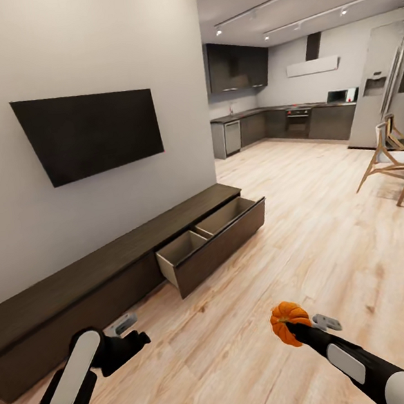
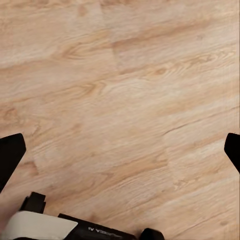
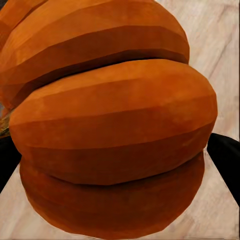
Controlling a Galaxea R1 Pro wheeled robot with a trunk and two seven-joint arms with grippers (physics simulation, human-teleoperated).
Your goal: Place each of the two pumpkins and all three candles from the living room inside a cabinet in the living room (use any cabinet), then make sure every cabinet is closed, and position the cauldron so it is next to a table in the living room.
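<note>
My right gripper (image 1: pixel 288 326) is shut on a bright-orange ribbed pumpkin (image 1: pixel 287 321), held above the wooden floor at the lower middle of the head view. Up close, the pumpkin (image 3: pixel 115 120) sits between the two dark fingers (image 3: pixel 226 155). The long, low dark-brown cabinet (image 1: pixel 102 270) runs along the white wall on the left, with one wide drawer (image 1: pixel 211 239) pulled out, its pale inside in two compartments, both bare. My left gripper (image 1: pixel 130 344) hangs open over the floor near the cabinet's front, its fingertips (image 2: pixel 10 152) wide apart with nothing between them.
A black television (image 1: pixel 90 131) hangs on the wall above the cabinet. Farther back is a kitchen with grey cupboards (image 1: pixel 281 124). Wooden chairs (image 1: pixel 391 162) and a table edge stand at the right. Open wooden floor (image 1: pixel 300 245) lies between me and the drawer.
</note>
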